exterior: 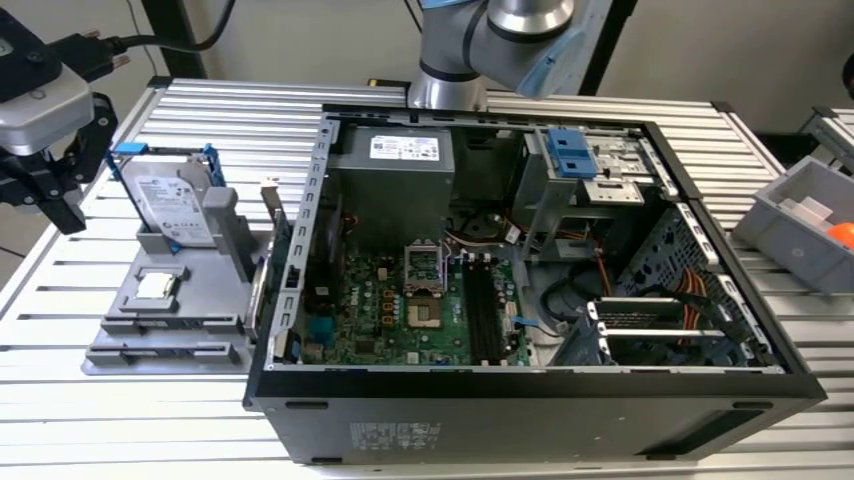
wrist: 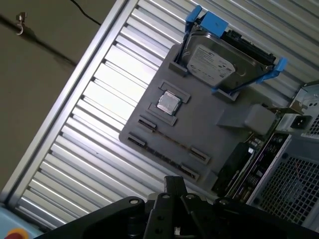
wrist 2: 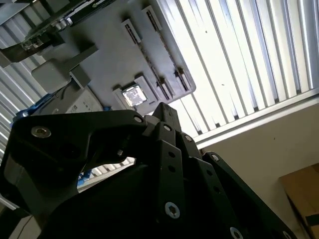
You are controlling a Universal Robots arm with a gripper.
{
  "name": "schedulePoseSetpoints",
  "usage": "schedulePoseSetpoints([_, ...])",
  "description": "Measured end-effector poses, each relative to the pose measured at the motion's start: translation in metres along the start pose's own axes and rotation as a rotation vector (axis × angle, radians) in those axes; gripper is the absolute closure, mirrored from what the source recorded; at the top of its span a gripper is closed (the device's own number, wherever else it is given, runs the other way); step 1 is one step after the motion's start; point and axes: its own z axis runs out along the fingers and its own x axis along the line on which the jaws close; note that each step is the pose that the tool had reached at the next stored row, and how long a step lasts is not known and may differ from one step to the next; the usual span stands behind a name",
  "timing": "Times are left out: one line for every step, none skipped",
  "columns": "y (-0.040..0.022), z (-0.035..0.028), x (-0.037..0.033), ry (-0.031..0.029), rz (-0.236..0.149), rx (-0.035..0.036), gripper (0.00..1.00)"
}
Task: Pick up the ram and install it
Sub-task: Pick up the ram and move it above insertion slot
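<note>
- The gripper (exterior: 38,200) hovers above the bench (exterior: 160,420) edge, fingers (exterior: 63,205) closed and empty.
- An expansion card (exterior: 267,250) stands on edge between the grey fixture (exterior: 160,320) and the open computer case (exterior: 534,385), to the exterior view's right of the gripper, its long axis along the case wall.

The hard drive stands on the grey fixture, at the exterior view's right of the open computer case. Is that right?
No. In the exterior view, the hard drive stands on the grey fixture at that view's left of the open computer case.
</note>
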Motion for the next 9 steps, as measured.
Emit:
schedulePoseSetpoints([0.0,0.0,0.0,0.0001,-0.002,0.0,1.0])
schedulePoseSetpoints([0.0,0.0,0.0,0.0002,-0.003,0.0,1.0])
schedulePoseSetpoints([0.0,0.0,0.0,0.0002,-0.005,-0.0001,1.0])
schedulePoseSetpoints([0.0,0.0,0.0,0.0003,-0.007,-0.0001,1.0])
schedulePoseSetpoints([0.0,0.0,0.0,0.0004,-0.008,-0.0001,1.0])
schedulePoseSetpoints([0.0,0.0,0.0,0.0005,-0.01,-0.0001,1.0])
schedulePoseSetpoints([0.0,0.0,0.0,0.0006,-0.011,-0.0001,1.0])
schedulePoseSetpoints([0.0,0.0,0.0,0.0007,-0.013,-0.0001,1.0])
schedulePoseSetpoints([0.0,0.0,0.0,0.0008,-0.015,-0.0001,1.0])
